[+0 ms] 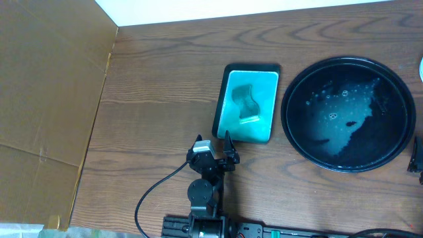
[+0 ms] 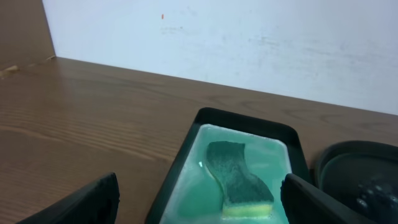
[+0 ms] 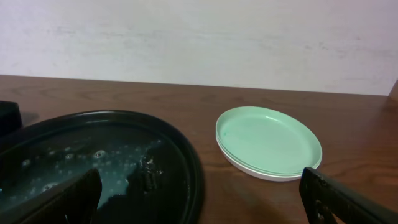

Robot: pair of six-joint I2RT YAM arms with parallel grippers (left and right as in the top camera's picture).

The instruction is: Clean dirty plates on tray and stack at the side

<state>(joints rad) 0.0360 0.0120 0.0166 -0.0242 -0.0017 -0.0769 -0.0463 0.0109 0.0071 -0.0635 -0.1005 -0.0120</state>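
The black round tray [image 1: 396,142] sits at the right, wet with droplets and a teal sheen, with no plates on it. It also shows in the right wrist view [image 3: 180,162]. A stack of pale teal plates [image 3: 268,142] stands on the table to the right of the tray, and only its edge shows in the overhead view [image 1: 421,67]. My left gripper [image 1: 221,151] is open and empty, just in front of the teal rectangular tray. My right gripper [image 3: 199,208] is open and empty, over the table just off the tray's front right edge.
A teal rectangular tray [image 1: 248,102] with a black rim holds a green and yellow sponge [image 2: 239,180] in shallow liquid. A cardboard panel [image 1: 46,99] stands at the left. A white wall runs along the back edge of the wooden table [image 1: 158,79].
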